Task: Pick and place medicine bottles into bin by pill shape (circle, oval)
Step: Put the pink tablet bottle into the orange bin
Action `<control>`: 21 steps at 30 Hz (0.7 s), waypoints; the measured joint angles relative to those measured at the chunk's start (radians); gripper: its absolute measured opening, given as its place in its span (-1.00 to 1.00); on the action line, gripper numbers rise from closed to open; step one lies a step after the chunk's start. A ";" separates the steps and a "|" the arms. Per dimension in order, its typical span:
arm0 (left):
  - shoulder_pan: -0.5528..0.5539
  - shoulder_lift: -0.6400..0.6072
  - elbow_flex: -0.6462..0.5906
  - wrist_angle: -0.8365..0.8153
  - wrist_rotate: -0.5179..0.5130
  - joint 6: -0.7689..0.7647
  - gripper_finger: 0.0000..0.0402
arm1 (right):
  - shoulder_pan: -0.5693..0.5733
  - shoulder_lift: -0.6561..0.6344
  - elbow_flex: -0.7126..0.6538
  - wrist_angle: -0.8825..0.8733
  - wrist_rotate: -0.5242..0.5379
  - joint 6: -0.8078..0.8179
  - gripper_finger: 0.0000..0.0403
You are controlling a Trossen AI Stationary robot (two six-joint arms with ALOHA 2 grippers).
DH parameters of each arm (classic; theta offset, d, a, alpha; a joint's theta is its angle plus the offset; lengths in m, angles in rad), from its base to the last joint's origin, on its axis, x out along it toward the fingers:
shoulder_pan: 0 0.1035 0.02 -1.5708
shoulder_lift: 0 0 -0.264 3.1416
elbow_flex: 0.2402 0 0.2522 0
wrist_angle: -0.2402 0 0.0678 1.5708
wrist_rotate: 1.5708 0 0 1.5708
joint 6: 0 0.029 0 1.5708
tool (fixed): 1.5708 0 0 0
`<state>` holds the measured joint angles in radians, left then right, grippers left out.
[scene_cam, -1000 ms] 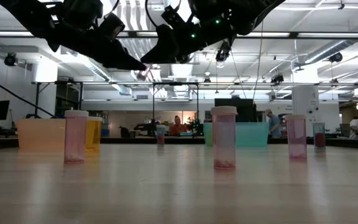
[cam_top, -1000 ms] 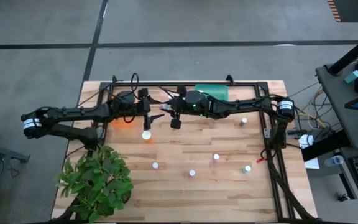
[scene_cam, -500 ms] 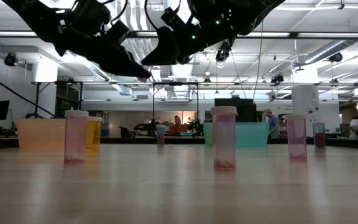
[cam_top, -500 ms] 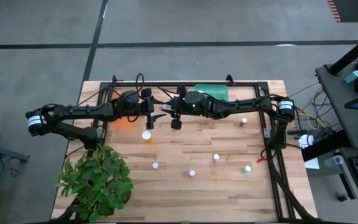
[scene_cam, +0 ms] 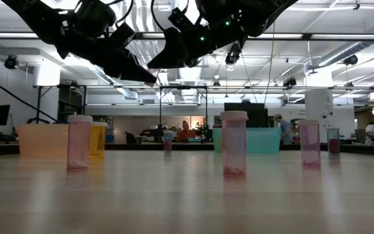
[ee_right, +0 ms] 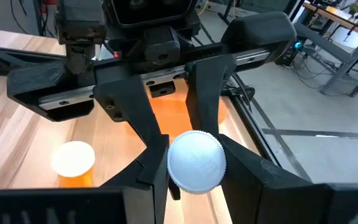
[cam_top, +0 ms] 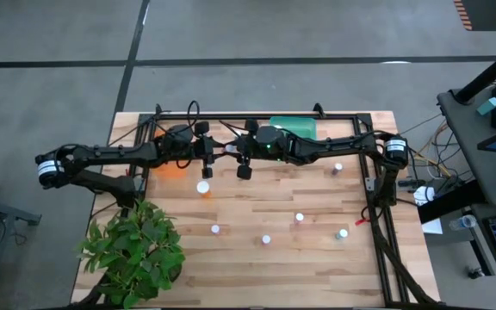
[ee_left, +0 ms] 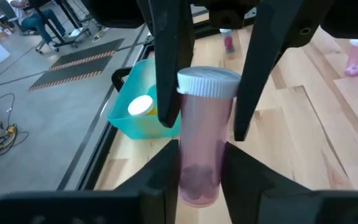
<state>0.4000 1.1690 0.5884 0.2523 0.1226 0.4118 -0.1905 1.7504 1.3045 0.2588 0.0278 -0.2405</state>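
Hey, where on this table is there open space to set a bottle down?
Bare wood along the table's front edge, in front of the loose bottles, and mid-table right of the lone bottle. Crowded: the back, where left fingers and right fingers both clamp the held bottle, and the plant corner.

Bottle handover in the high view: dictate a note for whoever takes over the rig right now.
Left gripper: closed around the lower body of the bottle, in mid-air over the back of the table.
Right gripper: shut on the same bottle at its white cap.
Bins: teal bin at the back edge, orange bin under the left arm.
Done: one capped bottle lies in the teal bin.
Left: finish the handover, bin this bottle, then sort the seven loose bottles standing on the table.
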 joint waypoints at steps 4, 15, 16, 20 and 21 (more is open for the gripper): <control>0.000 0.000 0.000 0.000 0.000 -0.001 -0.66 | 0.000 0.000 0.000 -0.001 0.000 0.030 -0.35; 0.000 -0.004 0.000 0.000 -0.116 0.013 -0.65 | 0.000 -0.090 0.000 -0.152 -0.001 0.117 0.16; 0.000 -0.005 -0.002 0.000 -0.143 0.013 -0.65 | 0.000 -0.107 0.000 -0.179 -0.001 0.122 0.18; 0.000 -0.012 -0.004 -0.002 -0.246 0.005 -0.65 | 0.000 -0.184 -0.002 -0.324 0.036 0.151 0.23; 0.000 -0.014 -0.004 -0.002 -0.274 -0.005 -0.65 | 0.000 -0.204 -0.004 -0.358 0.054 0.157 0.24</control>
<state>0.4000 1.1549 0.5848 0.2508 -0.1512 0.4070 -0.1902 1.5467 1.3007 -0.0996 0.0815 -0.0837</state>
